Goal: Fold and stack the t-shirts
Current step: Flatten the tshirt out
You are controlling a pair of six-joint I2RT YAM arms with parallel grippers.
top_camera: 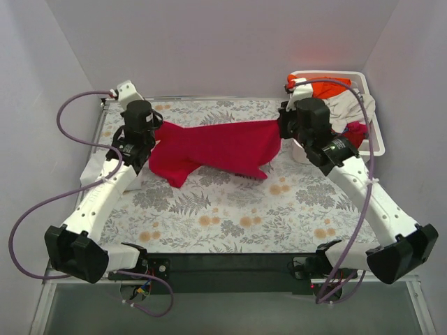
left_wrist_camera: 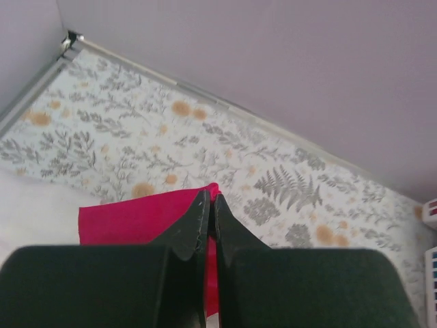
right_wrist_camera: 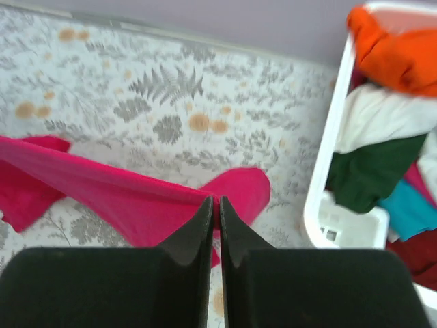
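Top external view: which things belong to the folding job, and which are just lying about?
Job:
- crimson-pink t-shirt, stretched between left pincer and right pincer
- waiting: orange shirt, off-white shirt, green shirt, teal shirt

Lying about:
- white basket holding them
- floral table cover

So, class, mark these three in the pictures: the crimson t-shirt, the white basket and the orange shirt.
crimson t-shirt (top_camera: 216, 146): top external view, middle of the stretched cloth.
white basket (right_wrist_camera: 330, 147): right wrist view, its table-side rim.
orange shirt (right_wrist_camera: 403, 58): right wrist view, middle of the bundle.
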